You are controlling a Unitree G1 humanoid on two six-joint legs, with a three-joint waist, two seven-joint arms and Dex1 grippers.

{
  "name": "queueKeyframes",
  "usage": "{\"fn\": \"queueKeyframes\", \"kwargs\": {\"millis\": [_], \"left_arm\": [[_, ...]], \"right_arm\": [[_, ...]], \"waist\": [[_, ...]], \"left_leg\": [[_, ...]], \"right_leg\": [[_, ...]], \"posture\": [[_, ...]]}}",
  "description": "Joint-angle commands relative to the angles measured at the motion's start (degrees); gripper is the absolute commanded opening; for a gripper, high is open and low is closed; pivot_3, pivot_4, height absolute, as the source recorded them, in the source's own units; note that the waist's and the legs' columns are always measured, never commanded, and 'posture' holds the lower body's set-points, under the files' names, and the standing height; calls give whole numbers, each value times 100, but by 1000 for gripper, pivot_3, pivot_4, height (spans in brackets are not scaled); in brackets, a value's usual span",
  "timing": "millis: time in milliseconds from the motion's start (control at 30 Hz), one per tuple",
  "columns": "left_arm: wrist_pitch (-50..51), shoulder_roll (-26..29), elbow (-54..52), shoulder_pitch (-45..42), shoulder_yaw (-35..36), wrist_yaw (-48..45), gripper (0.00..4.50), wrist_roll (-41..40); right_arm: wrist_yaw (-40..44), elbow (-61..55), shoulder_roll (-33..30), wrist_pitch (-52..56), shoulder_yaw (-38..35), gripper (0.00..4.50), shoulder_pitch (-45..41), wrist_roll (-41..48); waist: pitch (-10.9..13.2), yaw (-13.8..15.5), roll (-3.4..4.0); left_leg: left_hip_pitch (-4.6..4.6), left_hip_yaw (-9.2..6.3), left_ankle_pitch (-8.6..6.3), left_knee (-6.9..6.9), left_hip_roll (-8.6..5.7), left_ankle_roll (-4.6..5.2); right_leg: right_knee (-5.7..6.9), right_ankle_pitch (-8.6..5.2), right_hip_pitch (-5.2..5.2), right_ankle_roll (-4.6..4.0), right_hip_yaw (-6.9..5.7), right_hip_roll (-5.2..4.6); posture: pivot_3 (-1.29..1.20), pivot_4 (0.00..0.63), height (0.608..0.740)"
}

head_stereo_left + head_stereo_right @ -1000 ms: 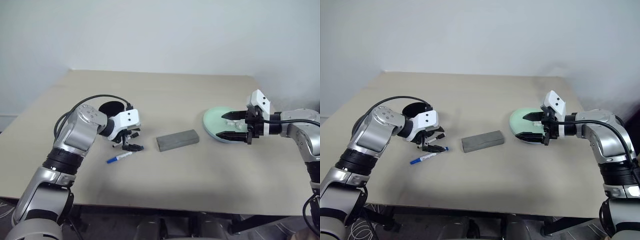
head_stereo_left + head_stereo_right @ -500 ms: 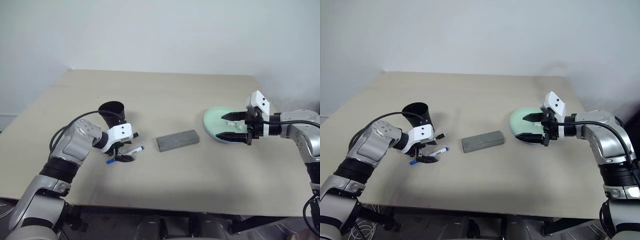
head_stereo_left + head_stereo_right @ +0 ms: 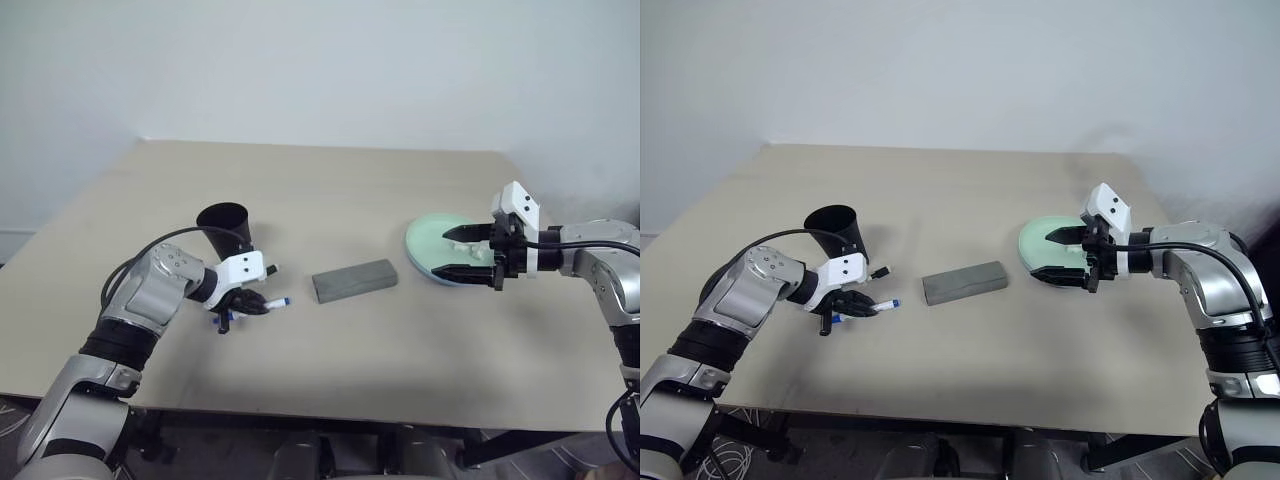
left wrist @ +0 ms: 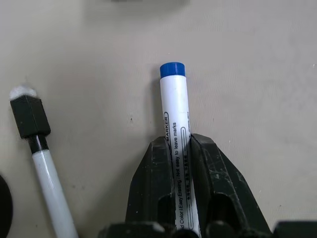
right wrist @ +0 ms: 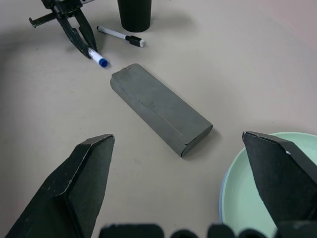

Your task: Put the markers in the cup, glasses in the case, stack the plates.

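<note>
The blue-capped marker lies pinched between the two fingers of the left gripper, its barrel gripped at the printed middle and its blue end sticking out past the fingertips, low over the tan table. Just beside it the black-capped marker lies flat on the table, apart from the fingers, with the black cup standing upright close behind both. The grey case lies shut near the middle of the table, between the two arms. The right gripper hovers with its fingers spread wide over the near edge of the mint green plate. A light blue rim peeks from under that plate; the rest is hidden.
</note>
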Motion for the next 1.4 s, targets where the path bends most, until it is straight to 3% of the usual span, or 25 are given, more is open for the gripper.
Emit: {"fn": "queueKeyframes", "kwargs": {"millis": [33,167,267,533,967,1367,1400], "left_arm": [[387,-88,-528,-402,561,-167,107,-716],[1108,-408,-779,-943,1390,67,107,-1708],[844,-596,-187,-1485,1881,898,107,-1684],[-244,-397,1207,-1702,2234,2125,107,-1203],[-1128,-245,2025,-1215,2369,2594,107,-1110],[-1081,-229,1937,-1222,2330,2556,3965,-1119],[-1063,-217,1914,-1239,2323,2539,3965,-1119]], "right_arm": [[2,-174,-55,-11,-97,4500,-120,52],[0,-165,-51,-13,-94,4500,-132,46],[-6,-165,-42,-6,-93,4500,-140,51],[3,-154,-39,-2,-101,4500,-150,64],[61,-80,-22,-16,-55,4500,-232,53],[76,-58,-15,-21,-35,4500,-253,51],[75,-58,-14,-22,-35,4500,-252,51]], "waist": [[1,-1,-2],[1,-6,-3],[1,-7,-3],[1,-16,-5],[1,-6,-12],[1,-8,-12],[1,-8,-12]], "left_leg": [[-1,0,8,1,-1,-14],[-12,0,9,1,-4,-16],[-10,-3,11,1,-4,-18],[9,10,18,-2,-1,-26],[1,7,15,-2,-5,-24],[1,8,14,-3,-5,-24],[1,8,14,-3,-5,-24]], "right_leg": [[0,0,0,0,0,0],[-1,0,2,0,0,0],[2,0,7,1,-2,9],[13,2,17,4,3,20],[5,1,11,1,3,6],[5,1,11,1,2,6],[4,1,11,1,2,6]], "posture": [[0,0,732],[0,0,732],[0,0,732],[0,0,732],[0,0,732],[0,0,732],[0,0,732]]}}
